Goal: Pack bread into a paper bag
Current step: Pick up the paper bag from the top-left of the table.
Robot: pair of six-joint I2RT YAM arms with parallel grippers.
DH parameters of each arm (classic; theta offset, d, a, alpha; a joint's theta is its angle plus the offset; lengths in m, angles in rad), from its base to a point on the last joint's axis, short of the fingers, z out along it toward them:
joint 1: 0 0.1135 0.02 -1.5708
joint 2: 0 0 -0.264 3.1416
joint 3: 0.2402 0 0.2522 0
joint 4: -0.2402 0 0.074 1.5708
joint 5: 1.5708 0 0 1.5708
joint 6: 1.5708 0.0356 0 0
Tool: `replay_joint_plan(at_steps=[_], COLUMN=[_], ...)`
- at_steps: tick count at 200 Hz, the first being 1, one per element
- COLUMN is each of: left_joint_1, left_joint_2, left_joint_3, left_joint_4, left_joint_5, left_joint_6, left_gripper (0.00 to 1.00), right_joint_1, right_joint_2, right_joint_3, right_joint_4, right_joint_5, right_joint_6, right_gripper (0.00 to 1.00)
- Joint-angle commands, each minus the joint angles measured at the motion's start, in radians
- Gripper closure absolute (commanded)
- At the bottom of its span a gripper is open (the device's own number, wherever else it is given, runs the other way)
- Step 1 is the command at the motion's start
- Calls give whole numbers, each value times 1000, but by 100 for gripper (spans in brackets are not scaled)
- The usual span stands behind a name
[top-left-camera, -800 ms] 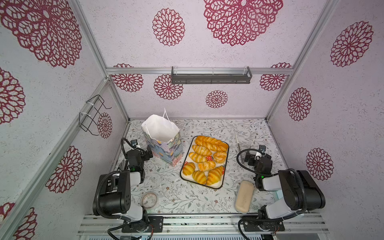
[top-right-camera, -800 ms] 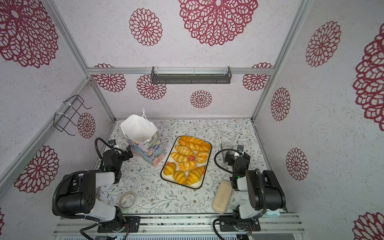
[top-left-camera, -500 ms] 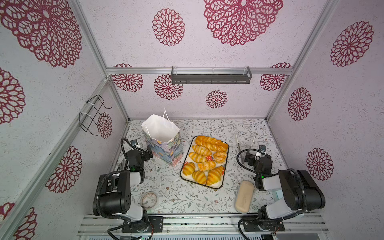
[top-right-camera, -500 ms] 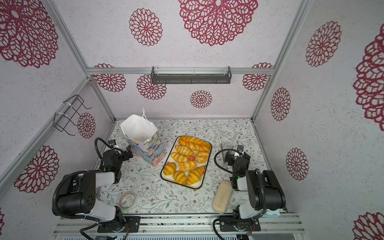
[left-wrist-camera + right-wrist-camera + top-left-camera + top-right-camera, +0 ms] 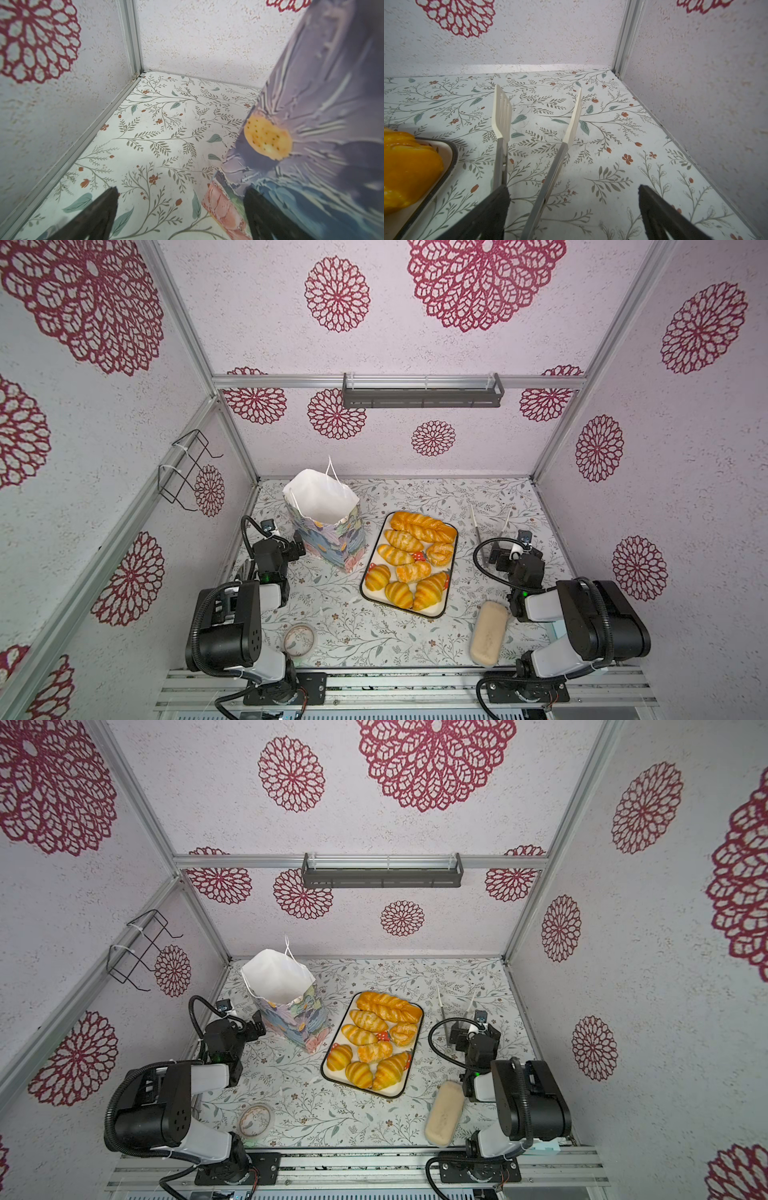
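Note:
Several glossy golden pieces of bread (image 5: 409, 560) (image 5: 376, 1038) lie on a white black-rimmed tray (image 5: 451, 572) in the middle of the table; one piece (image 5: 406, 166) shows in the right wrist view. The paper bag (image 5: 328, 526) (image 5: 286, 1002) (image 5: 311, 124) stands upright left of the tray, mouth open, white inside. My left gripper (image 5: 297, 543) (image 5: 180, 189) is open low beside the bag's left face, and the bag's bottom corner shows between its fingers. My right gripper (image 5: 500, 553) (image 5: 572, 186) is open right of the tray, holding nothing.
Cream-tipped tongs (image 5: 550, 145) (image 5: 478, 526) lie spread on the table ahead of the right gripper, one arm running between its fingers. A pale beige block (image 5: 488, 632) lies front right. A roll of tape (image 5: 299, 639) sits front left. Walls close three sides.

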Motion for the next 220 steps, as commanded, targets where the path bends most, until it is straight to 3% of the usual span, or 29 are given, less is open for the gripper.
replay_joint_plan(at_steps=[1,59,101,134,166,188,220], left_joint_1=[6,6,-3,-108,-185,-220,-262], left_joint_2=[7,4,-69,-257,-439,-540,-637], left_joint_3=[17,13,-23,-54,-28,25,135], left_joint_4=[15,22,24,-78,-274,-456,-750], left_joint_5=[8,5,-150,-401,-582,-628,-605], left_joint_6=[-5,-6,-55,-43,-139,-252,-408], left_gripper=[3,3,3,3,3,3,3], right_joint_1=[-1,-1,0,13,13,11,5], right_joint_2=[-2,-3,-18,-140,-246,-292,-243], right_joint_3=[10,7,5,93,204,313,607], right_joint_4=[32,34,36,-226,-525,-748,-1248], right_joint_5=[-5,-5,0,91,236,293,388], right_joint_6=[-1,-1,-1,22,148,233,463], right_gripper=[1,1,1,1,1,1,1])
